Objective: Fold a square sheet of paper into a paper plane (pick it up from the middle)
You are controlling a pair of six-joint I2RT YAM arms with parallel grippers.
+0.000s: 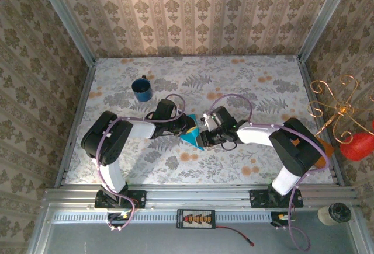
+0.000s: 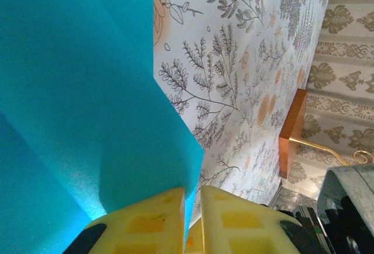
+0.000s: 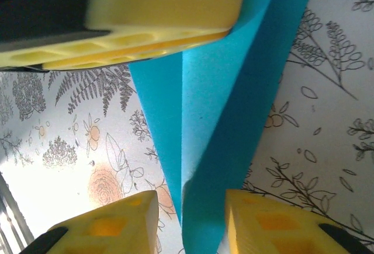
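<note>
The square sheet of paper [image 1: 191, 137], bright turquoise, is folded into a narrow pointed shape with a long crease and is held up off the table between both arms. My left gripper [image 1: 186, 127] is shut on it. In the left wrist view the paper [image 2: 87, 90] fills the left side and its edge is pinched between that gripper's [image 2: 193, 198] yellow pads. My right gripper [image 1: 203, 132] is open. In the right wrist view its jaws [image 3: 191, 204] straddle the paper's [image 3: 234, 108] lower fold with a gap on the left. The left gripper's finger [image 3: 163, 9] presses the paper at the top.
A dark blue mug [image 1: 142, 89] stands at the back left of the floral table. At the right edge are a gold wire stand [image 1: 336, 105] on an orange-brown board [image 2: 292, 131] and a red object [image 1: 357, 146]. Patterned walls enclose the table.
</note>
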